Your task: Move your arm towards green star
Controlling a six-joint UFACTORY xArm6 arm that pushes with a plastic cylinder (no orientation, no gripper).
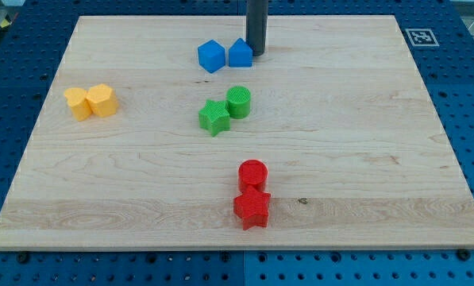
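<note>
Up top, my tip [256,52] just beside the blue block [240,53], green star [213,117] well apart; no jaws, rod's top cut off.

Bright, even light, sharp focus, only faint shadows under the blocks.

1. Far ctr of bench [364,159]: my tip [256,52] at right blue block's [240,53] right side; left blue block [211,56] adj.
2. Mid: green star [213,117], green cylinder [238,102] touching its far-right.
3. Left: yellow blocks [91,102] adj.
4. Near: red star [252,209], red cylinder [252,174] touching behind.
</note>
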